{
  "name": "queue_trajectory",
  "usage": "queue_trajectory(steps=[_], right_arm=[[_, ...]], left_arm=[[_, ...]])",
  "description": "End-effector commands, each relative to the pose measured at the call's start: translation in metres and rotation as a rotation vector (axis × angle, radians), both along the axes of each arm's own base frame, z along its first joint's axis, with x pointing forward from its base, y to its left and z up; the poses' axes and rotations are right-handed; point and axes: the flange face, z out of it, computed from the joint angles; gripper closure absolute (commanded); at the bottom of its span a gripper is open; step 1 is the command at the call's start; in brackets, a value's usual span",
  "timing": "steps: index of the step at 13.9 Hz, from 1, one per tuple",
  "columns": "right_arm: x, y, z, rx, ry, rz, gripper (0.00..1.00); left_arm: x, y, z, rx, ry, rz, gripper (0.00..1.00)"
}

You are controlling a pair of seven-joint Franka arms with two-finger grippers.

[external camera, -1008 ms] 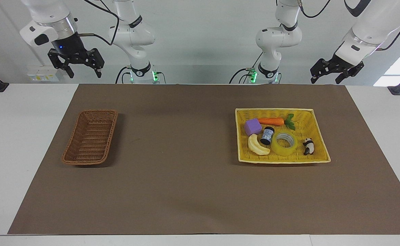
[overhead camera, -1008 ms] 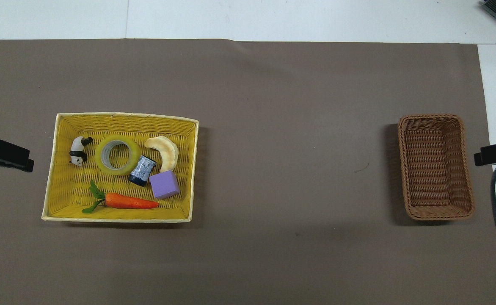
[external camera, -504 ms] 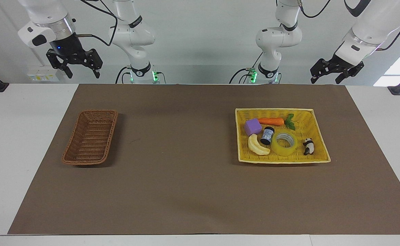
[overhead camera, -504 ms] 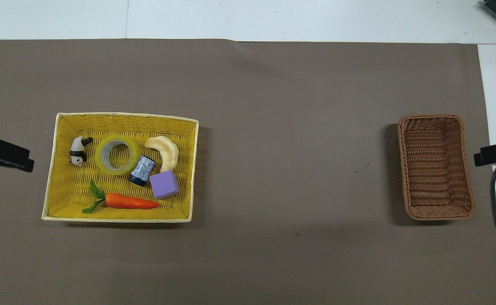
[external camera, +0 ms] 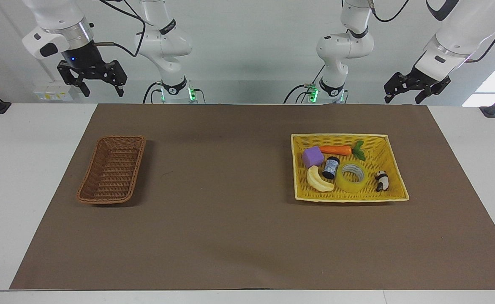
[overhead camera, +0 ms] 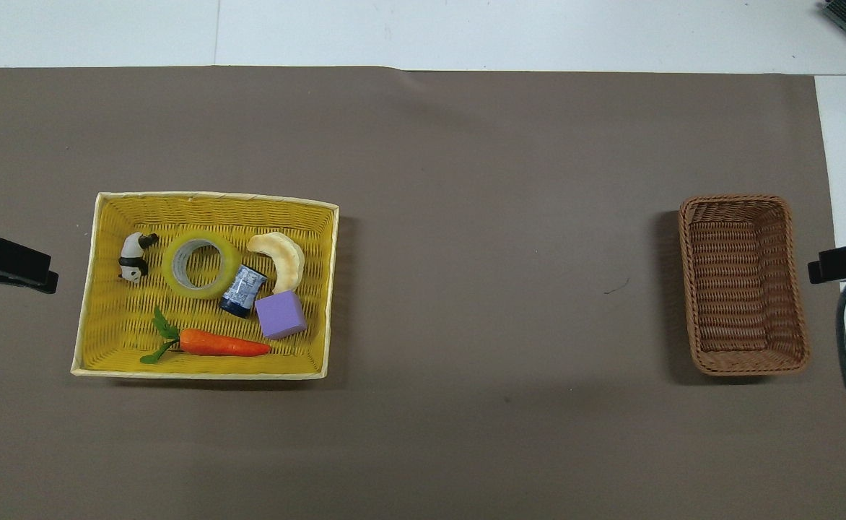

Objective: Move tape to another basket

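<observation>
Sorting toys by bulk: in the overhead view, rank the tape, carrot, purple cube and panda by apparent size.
1. tape
2. carrot, leaves included; close to the tape
3. purple cube
4. panda

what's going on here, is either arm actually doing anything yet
Nothing is being handled yet. The tape lies flat in the yellow tray at the left arm's end of the table, among a banana, carrot, purple block, small jar and panda figure. The brown wicker basket it should go to sits with nothing in it at the right arm's end. The left gripper and right gripper hang open, raised near the robots, touching nothing.
</observation>
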Motion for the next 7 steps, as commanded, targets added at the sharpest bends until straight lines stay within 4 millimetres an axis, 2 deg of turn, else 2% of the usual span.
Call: queue_trajectory(steps=[1, 7], right_arm=[[-0.0052, -0.0039, 0.0, 0.001, -0.011, 0.019, 0.0], [-0.0047, -0.0039, -0.0007, 0.001, -0.01, 0.018, 0.0]], left_arm=[[-0.0029, 0.0037, 0.0043, 0.013, -0.01, -0.003, 0.0], [-0.0034, 0.0027, 0.0034, 0.012, -0.012, -0.003, 0.0]])
